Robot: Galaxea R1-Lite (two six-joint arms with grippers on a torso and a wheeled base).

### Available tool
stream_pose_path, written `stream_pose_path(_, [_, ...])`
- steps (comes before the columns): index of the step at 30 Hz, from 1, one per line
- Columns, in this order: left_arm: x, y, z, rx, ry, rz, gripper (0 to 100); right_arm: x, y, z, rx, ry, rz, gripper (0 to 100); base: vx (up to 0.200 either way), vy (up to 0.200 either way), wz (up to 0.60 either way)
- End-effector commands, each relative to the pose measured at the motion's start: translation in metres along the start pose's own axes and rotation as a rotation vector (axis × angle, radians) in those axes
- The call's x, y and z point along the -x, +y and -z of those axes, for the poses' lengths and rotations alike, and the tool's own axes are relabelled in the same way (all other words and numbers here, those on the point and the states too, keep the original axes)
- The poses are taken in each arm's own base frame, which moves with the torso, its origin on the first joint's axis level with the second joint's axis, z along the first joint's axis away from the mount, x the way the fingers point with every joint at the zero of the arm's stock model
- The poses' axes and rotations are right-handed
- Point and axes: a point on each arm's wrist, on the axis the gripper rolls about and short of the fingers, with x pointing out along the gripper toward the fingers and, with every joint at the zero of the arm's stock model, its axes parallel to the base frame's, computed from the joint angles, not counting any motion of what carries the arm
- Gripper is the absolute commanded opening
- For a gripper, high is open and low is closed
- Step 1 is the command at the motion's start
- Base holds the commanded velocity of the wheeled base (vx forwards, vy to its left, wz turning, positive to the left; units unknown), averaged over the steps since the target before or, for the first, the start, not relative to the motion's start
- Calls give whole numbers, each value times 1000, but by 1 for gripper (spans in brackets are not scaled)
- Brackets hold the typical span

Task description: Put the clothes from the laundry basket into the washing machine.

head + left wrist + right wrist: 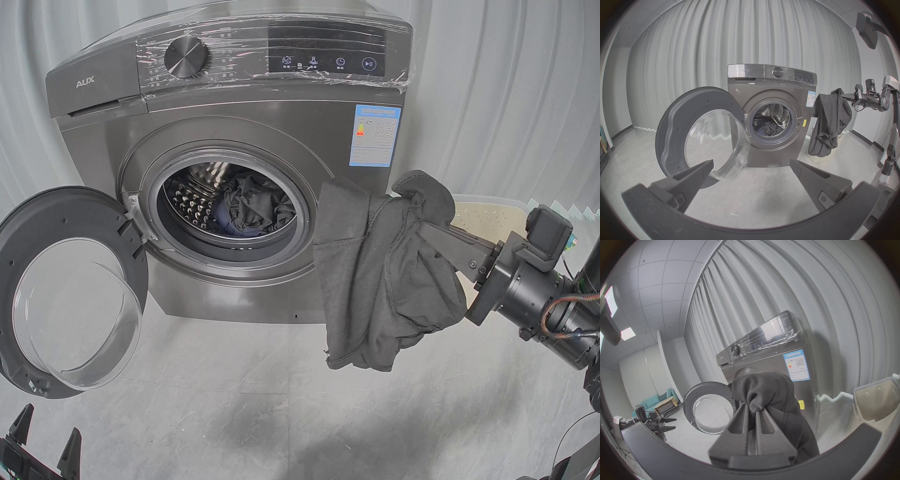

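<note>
A dark grey garment [381,275] hangs in the air to the right of the washing machine's [237,94] round opening, held at its top by my right gripper [425,228], which is shut on it. The same garment [770,396] bunches over the closed right gripper [755,415] in the right wrist view, and the garment [829,122] shows from afar in the left wrist view. Dark clothes [253,206] lie inside the drum. The machine's door [65,287] stands swung open to the left. My left gripper [44,437] sits low at the bottom left, open and empty; its fingers [693,178] are spread.
A pale laundry basket [494,219] stands on the floor right of the machine, partly hidden behind the garment and my right arm. The open door takes up room at the left. Bare grey floor [250,387] lies in front of the machine.
</note>
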Motion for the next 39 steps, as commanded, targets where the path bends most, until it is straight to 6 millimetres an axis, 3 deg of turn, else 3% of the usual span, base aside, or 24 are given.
stream_pose_path(1, [0,0,5,-13,0,1,100,-13,2,8,-1,23,-7,0,0,0,0])
stream_pose_path(6, [0,0,5,-4,0,4,100,-20,8,6,-8,15,-27,0,0,0,0])
stream_pose_path(12, [0,0,5,-7,-1,2,100,-23,7,8,-8,19,-25,0,-200,0,0])
stream_pose_path(21, [0,0,5,-8,0,1,100,-27,7,4,-6,4,-25,0,0,0,0])
stream_pose_path(33, [0,0,5,-10,0,1,100,-42,7,5,-14,-27,-7,0,0,200,0])
stream_pose_path(39, [0,0,5,-17,0,-5,100,-53,10,5,-17,-51,-1,0,0,0,0])
